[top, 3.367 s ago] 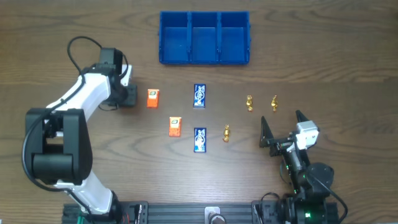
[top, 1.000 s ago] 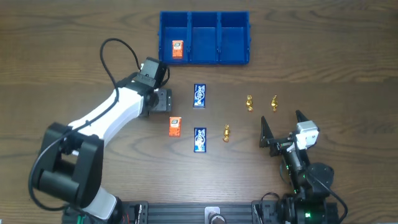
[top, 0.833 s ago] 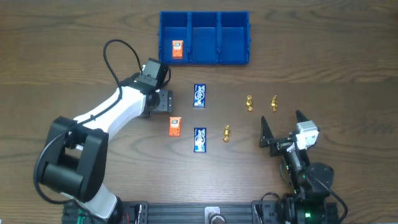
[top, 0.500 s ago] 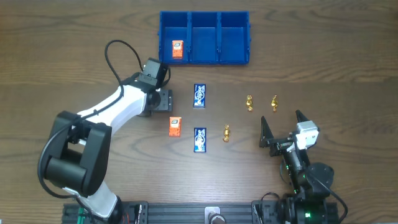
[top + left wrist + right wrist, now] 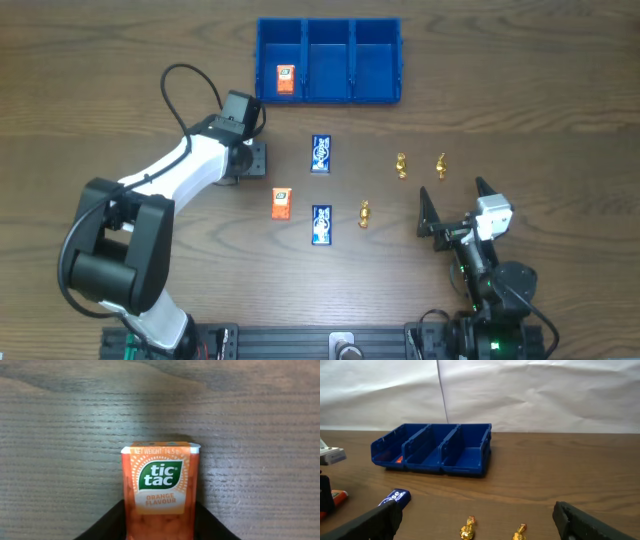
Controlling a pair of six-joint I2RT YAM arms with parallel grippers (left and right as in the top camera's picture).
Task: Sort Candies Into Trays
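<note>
One orange box point(image 5: 285, 80) is already lodged in the left compartment of the blue tray point(image 5: 329, 98). A second orange box point(image 5: 161, 485) lies flat on the counter point(image 5: 560, 90), well in front of that compartment. The left hand point(image 5: 258, 162) is closing and about to grip, its fingers point(image 5: 107, 527) spread to either side of this box's near end. For a sound pick, the hand should be kept centred on the box, lowered until the narrow sides are straddled, and only then closed, so the box is not nudged askew. The right hand point(image 5: 450, 200) is parked open, well clear of the tray. Since 3.4 s ago, one orange box has been carried into the tray and the left hand brought towards one of the two remaining ones
</note>
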